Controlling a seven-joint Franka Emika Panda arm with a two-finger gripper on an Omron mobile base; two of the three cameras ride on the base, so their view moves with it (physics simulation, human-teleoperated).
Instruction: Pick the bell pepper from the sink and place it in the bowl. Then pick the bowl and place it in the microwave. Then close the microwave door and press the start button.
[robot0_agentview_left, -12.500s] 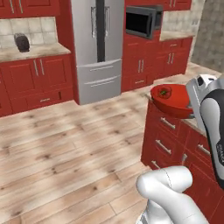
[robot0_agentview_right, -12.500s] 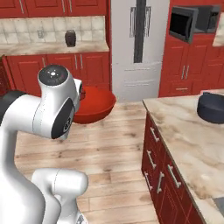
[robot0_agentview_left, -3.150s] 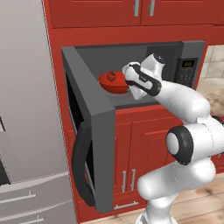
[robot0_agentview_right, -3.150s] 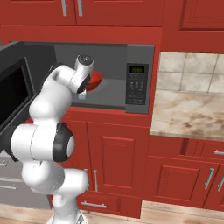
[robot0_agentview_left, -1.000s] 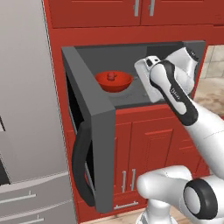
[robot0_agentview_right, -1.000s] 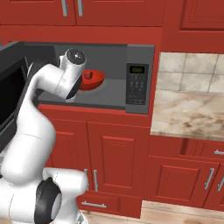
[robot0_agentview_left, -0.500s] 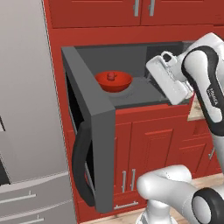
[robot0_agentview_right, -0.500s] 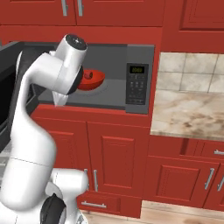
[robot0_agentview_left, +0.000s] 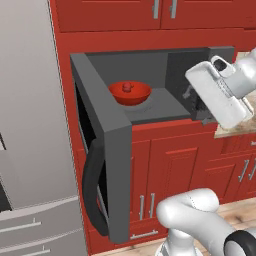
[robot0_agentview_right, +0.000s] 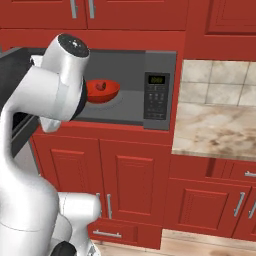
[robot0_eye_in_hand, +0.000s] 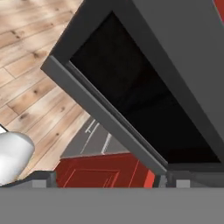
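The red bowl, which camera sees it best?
The left base view: the bowl sits whole inside the open microwave with the pepper in it. In the right base view the robot's arm covers part of the bowl. The hand view looks at the microwave door.

The bowl (robot0_agentview_left: 130, 93) is glossy red, the microwave (robot0_agentview_left: 165, 70) matt dark grey. At right, the worktop (robot0_agentview_right: 210, 132) looks like mottled polished stone. The floor (robot0_eye_in_hand: 30, 70) is pale wood plank.

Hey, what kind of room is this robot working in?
A home kitchen, by the look of it, and a rendered one: a built-in microwave set among red cabinets, a tall grey fridge beside it, and a stone counter with tiled backsplash.
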